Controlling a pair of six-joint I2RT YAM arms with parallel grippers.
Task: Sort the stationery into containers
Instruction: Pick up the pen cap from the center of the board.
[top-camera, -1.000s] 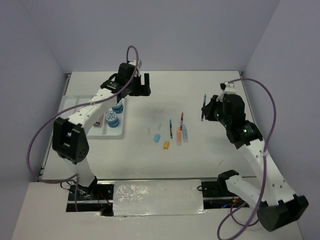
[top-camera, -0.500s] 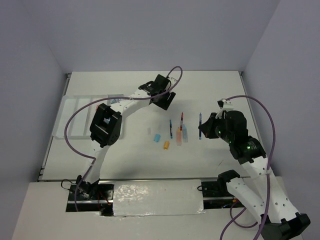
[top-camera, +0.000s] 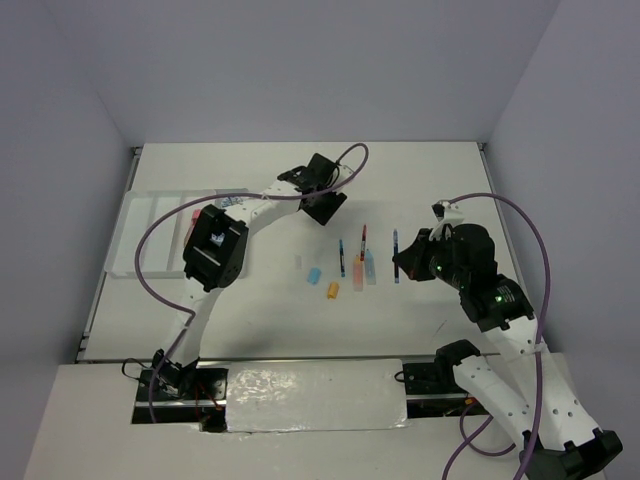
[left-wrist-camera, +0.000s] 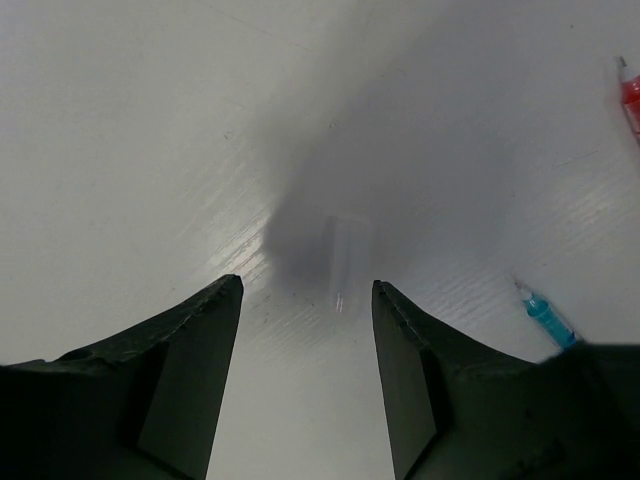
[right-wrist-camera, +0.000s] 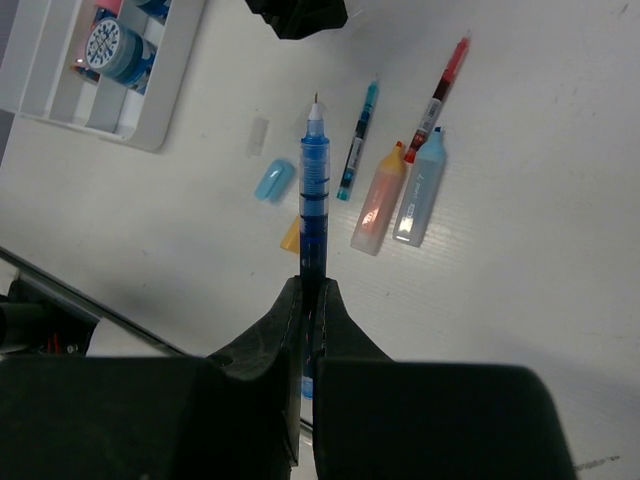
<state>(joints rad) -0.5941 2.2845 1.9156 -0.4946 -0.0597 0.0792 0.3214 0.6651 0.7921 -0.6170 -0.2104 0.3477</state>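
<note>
My right gripper (right-wrist-camera: 311, 285) is shut on a dark blue pen (right-wrist-camera: 315, 190), which it holds above the table right of the loose stationery (top-camera: 396, 255). On the table lie a clear piece (right-wrist-camera: 258, 137), a light-blue cap (right-wrist-camera: 273, 180), an orange piece (right-wrist-camera: 291, 235), a teal pen (right-wrist-camera: 358, 140), a red pen (right-wrist-camera: 440, 95), a peach marker (right-wrist-camera: 378, 200) and a light-blue marker (right-wrist-camera: 422, 190). My left gripper (left-wrist-camera: 307, 285) hangs open above the table, with the clear piece (left-wrist-camera: 345, 250) just ahead of its fingertips. The white divided tray (top-camera: 150, 235) sits at the left.
A blue-white roll (right-wrist-camera: 105, 45) lies in a tray compartment (right-wrist-camera: 150, 120). My left arm stretches across the tray's right part (top-camera: 215, 245). White walls close the table's back and sides. Purple cables loop above both arms.
My left arm has come down toward the table and its jaws have narrowed. My right gripper has carried the blue pen toward the table's front edge.
</note>
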